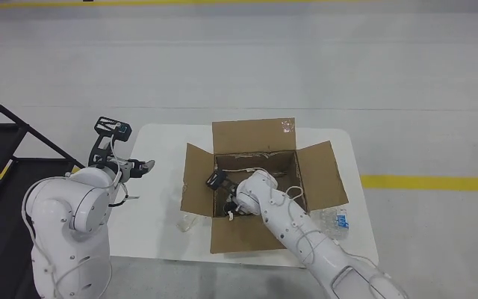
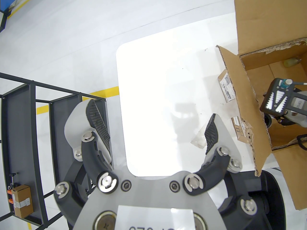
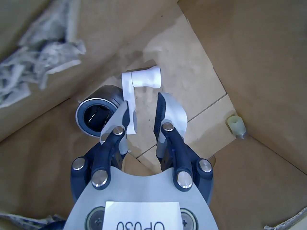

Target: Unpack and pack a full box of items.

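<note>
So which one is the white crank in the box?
Look inside the open cardboard box on the table, at its floor where the right gripper hangs. The crank lies between its open jaws, beside a dark cylinder. It is the only white, L-shaped piece, with a knob at one end.

You see a pale grey floor (image 1: 239, 60), evenly lit, across the upper half of the top view. A yellow line (image 1: 418, 182) crosses it at the right edge. The white, round-cornered table (image 1: 160, 194) sits at lower centre. A black metal rack (image 1: 15, 149) stands at the left edge, and the left wrist view shows a small brown carton (image 2: 20, 201) on its shelf.
</note>
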